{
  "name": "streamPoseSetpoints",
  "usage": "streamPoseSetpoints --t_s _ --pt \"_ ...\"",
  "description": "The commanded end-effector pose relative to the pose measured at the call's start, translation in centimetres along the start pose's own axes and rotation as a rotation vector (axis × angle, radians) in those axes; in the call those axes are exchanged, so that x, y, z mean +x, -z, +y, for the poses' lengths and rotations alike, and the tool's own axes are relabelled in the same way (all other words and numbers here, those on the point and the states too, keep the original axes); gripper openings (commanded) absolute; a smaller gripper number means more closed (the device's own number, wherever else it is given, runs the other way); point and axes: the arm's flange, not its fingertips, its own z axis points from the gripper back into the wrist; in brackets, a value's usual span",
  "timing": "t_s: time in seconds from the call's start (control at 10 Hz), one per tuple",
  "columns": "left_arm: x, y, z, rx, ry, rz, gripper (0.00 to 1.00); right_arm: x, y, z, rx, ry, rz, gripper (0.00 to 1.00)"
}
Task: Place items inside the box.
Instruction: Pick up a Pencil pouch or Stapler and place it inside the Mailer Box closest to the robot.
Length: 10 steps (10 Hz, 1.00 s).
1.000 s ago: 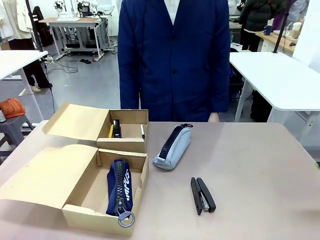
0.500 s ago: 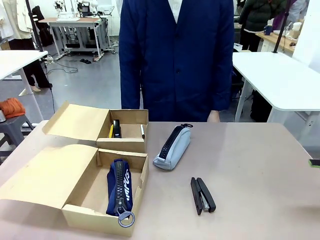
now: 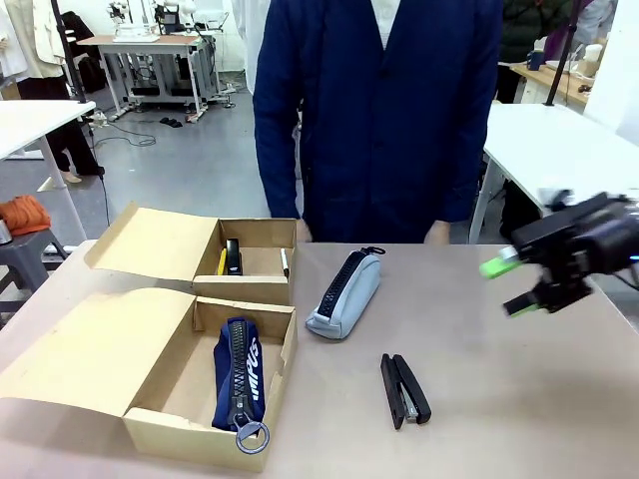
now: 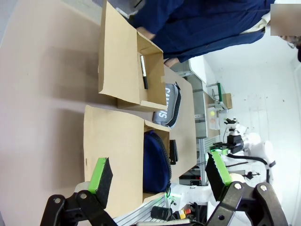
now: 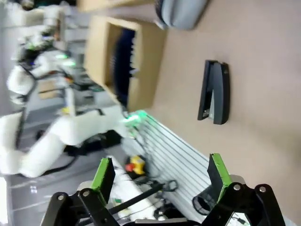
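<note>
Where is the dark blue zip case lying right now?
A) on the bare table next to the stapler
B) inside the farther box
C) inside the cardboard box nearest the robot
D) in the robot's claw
C: the navy pencil case lies inside the nearer box, with its zip ring hanging at the front wall.

We view the table (image 3: 519,399) from the front camera, facing the person (image 3: 379,120) at the far side, while our left wrist camera, rolled sideways, looks over the boxes (image 4: 117,61) and our right wrist camera sits nearer the stapler (image 5: 215,92), only the latter also visible from the front.
</note>
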Motion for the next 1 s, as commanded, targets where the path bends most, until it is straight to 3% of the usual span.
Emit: streamPoseSetpoints --t_s 0.0,0.1,0.2,0.3,0.4,0.5,0.6,0.7,0.9 --pt "-0.1 -0.1 -0.1 -0.012 0.016 -0.006 1.00 2.0 5.4 2.9 -0.284 -0.069 0.149 1.00" --pt "-0.1 -0.1 -0.1 -0.012 0.016 -0.006 1.00 2.0 7.1 3.9 -0.415 -0.130 0.258 1.00" --pt "-0.1 -0.1 -0.1 -0.012 0.016 -0.006 1.00 0.1 4.1 2.8 -0.135 -0.041 0.072 1.00" --pt "-0.1 -0.1 -0.1 -0.012 0.016 -0.006 1.00 -0.1 7.4 4.5 -0.272 -0.091 0.170 1.00" --pt "-0.1 -0.1 -0.1 -0.012 0.016 -0.006 1.00 -0.9 4.8 3.2 -0.257 0.021 0.046 1.00" --pt "-0.1 -0.1 -0.1 -0.012 0.016 -0.006 1.00 -3.2 -1.0 0.0 -0.018 0.044 -0.092 1.00" --pt "-0.1 -0.1 -0.1 -0.012 0.016 -0.006 1.00 -6.2 -5.8 -4.2 0.093 0.127 -0.205 1.00" --pt "-0.1 -0.1 -0.1 -0.012 0.016 -0.006 1.00 -8.9 -8.1 -7.6 0.144 0.191 -0.252 1.00" --pt "-0.1 -0.1 -0.1 -0.012 0.016 -0.006 1.00 -13.4 -8.9 -11.4 0.230 0.167 -0.321 1.00"
